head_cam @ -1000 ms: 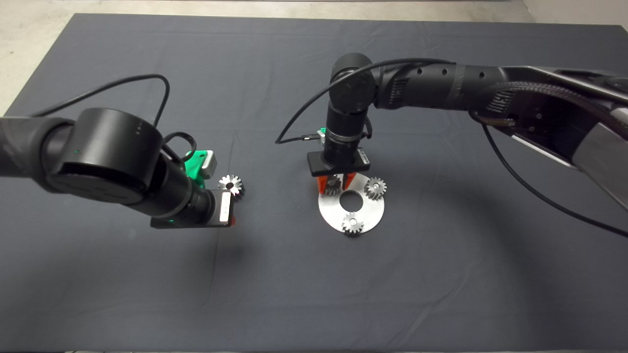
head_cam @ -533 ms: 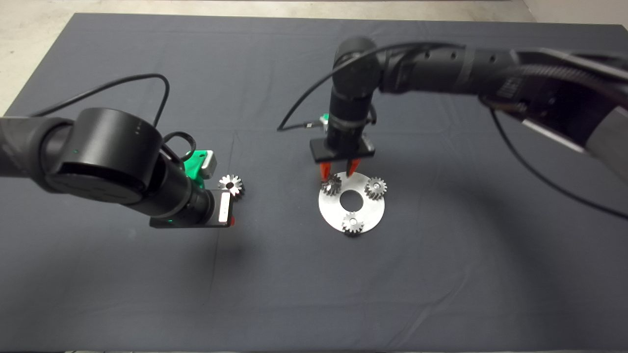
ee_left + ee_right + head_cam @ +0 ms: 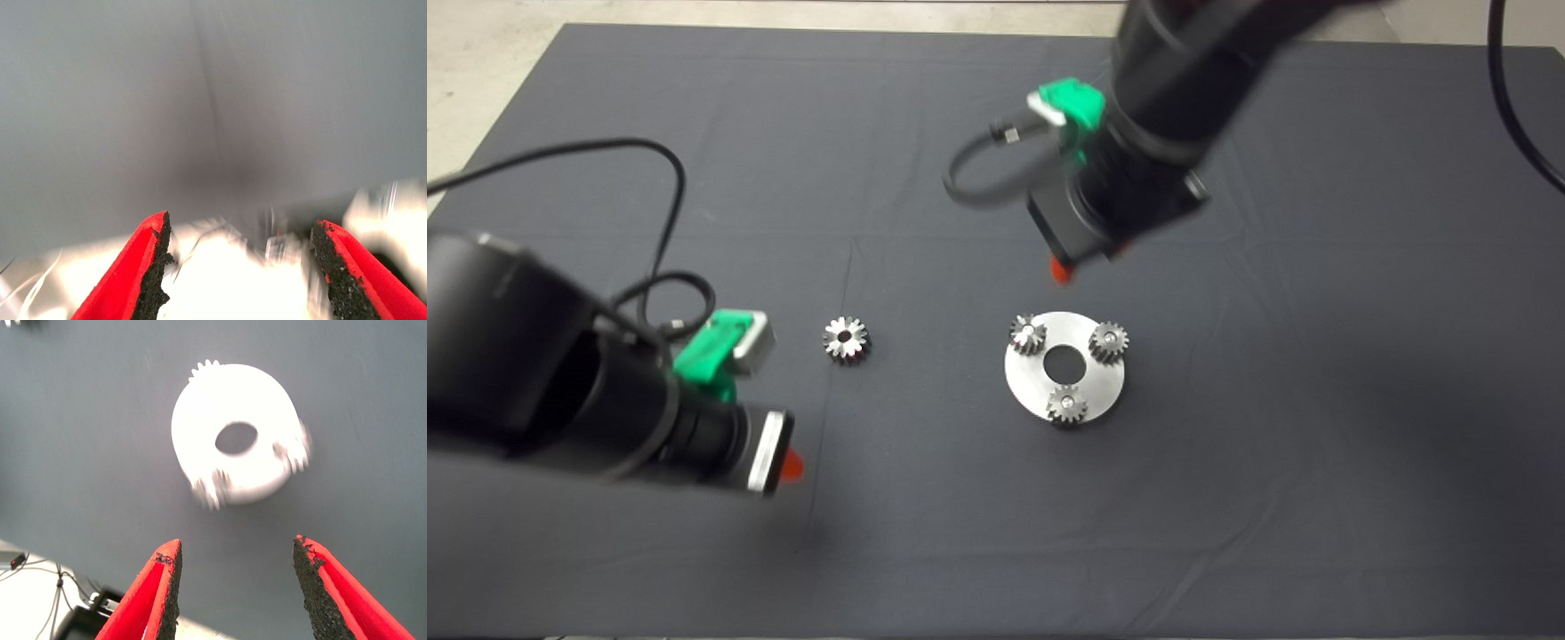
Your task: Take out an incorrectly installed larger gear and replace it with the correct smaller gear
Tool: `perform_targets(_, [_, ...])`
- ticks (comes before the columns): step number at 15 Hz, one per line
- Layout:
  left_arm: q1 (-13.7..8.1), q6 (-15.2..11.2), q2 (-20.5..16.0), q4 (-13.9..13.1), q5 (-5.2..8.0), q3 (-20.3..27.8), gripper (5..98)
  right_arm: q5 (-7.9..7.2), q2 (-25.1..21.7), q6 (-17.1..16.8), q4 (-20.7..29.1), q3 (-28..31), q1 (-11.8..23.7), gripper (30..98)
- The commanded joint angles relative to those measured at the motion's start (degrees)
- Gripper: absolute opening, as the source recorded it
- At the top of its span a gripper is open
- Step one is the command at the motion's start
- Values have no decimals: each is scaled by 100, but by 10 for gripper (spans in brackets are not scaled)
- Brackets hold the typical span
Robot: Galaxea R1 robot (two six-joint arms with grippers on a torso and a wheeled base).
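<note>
Dark mat (image 3: 960, 533) covers the bench, and one round steel plate (image 3: 1089, 387) lies on it carrying three small gears. Of these, the smaller gear (image 3: 1028, 334) sits at the plate's upper-left edge, with two other small gears (image 3: 1108, 340) at its upper-right and lower edges. One larger gear (image 3: 845, 340) lies alone on the mat, well left of the plate. Above the plate, the right gripper (image 3: 235, 587) hangs with fingers wide and empty. Lower left of the plate, beyond the larger gear, the left gripper (image 3: 239, 267) also shows wide, empty fingers.

A round silver plate (image 3: 1088, 384) with a centre hole lies on the dark mat (image 3: 1227, 498), carrying three small gears (image 3: 1108, 340).
</note>
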Motion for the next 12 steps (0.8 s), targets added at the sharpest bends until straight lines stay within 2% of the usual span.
perform_targets(1, [-192,3,-134,-571,452,311,537,-216,-1407,2468,-368,2693,66,441])
perform_targets(2, [-192,-104,-125,-580,452,336,537,-211,-1384,2832,-244,2863,66,441])
perform_targets(3, [-192,-268,-103,-589,461,305,537,-219,-1279,2957,-116,2881,66,441])
perform_targets(5, [-201,-307,111,-589,452,152,537,-272,-1235,2957,152,2855,66,441])
perform_targets(7, [-236,-320,279,-589,448,29,537,-281,-1295,2966,156,2828,61,441])
perform_targets(10, [-236,-570,398,-589,443,2,537,-358,-1285,2966,161,2802,40,441])
perform_targets(11, [-236,-727,413,-589,443,-17,537,-458,-1406,2957,161,2793,49,441])
perform_targets(12, [-245,-832,469,-589,443,-57,537,-472,-1591,2966,161,2737,40,441])
